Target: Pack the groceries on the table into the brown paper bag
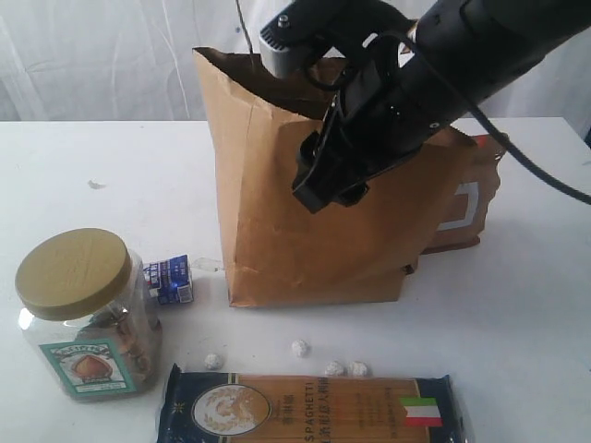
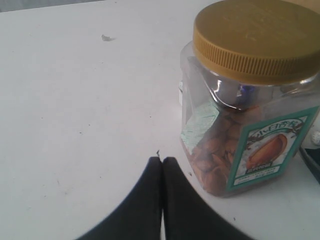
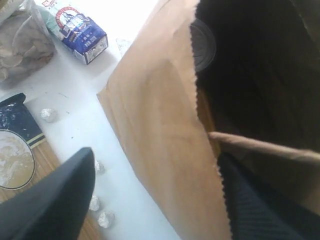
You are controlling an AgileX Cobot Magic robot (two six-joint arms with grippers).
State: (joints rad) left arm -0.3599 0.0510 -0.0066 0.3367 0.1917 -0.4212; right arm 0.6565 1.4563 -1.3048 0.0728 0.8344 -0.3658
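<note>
The brown paper bag [image 1: 305,231] stands upright at mid-table with its mouth open. My right gripper [image 1: 328,185] is open and straddles the bag's front wall [image 3: 160,125] near the rim, one finger [image 3: 55,200] outside and the other [image 3: 260,205] inside. A dark round lid [image 3: 202,45] shows inside the bag. Groceries on the table [image 1: 517,314]: a tan-lidded clear jar [image 1: 88,314], a small blue-white carton [image 1: 169,279], a blue spaghetti packet [image 1: 309,409], several foil balls [image 1: 299,348]. My left gripper [image 2: 162,160] is shut and empty beside the jar [image 2: 245,100].
A brown pouch [image 1: 466,203] with a white square stands behind the bag on its right. A twisted paper handle [image 3: 265,146] crosses the bag's mouth by my inner finger. White curtain behind the table. A small speck [image 1: 94,185] lies at far left.
</note>
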